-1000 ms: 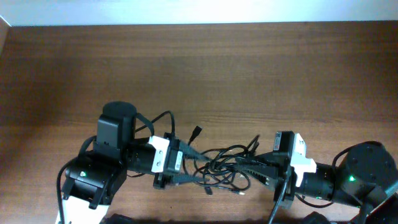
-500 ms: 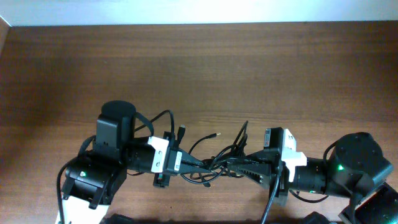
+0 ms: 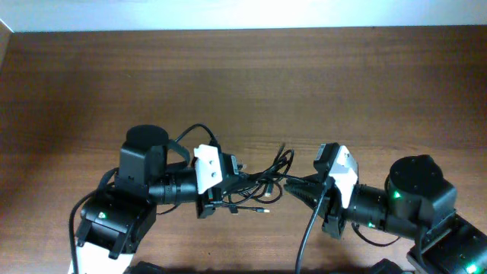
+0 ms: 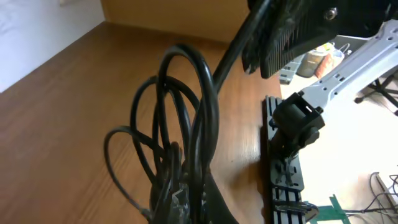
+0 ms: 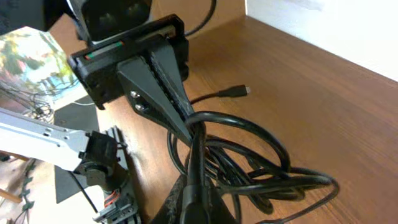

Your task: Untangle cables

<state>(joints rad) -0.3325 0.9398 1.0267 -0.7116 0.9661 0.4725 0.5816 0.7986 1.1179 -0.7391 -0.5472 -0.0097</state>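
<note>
Black, thin cord makes up the cables (image 3: 262,176), which are bunched in loose overlapping loops directly between the two sets of fingertips. The left gripper (image 3: 232,184) is seen fully closed, with several strands pinched at its tips. The right gripper (image 3: 291,185) appears closed, or very nearly so, on a single strand that runs straight out ahead of it towards the bundle. One small plug (image 5: 244,91) is shown hanging free above the wooden table (image 3: 228,76), off to one side of the left gripper's fingers. Whether the lowest loops rest on the wood cannot be told.

The cords are judged to be light, limp and slightly springy, so the loops should be expected to sag and shift when pulled. The smooth jackets may slip through a loose pinch, and the plugs are likely to catch in the loops. A hold on one strand close behind a free plug end, just outside the knot, is judged better than a hold on the whole bunch.
</note>
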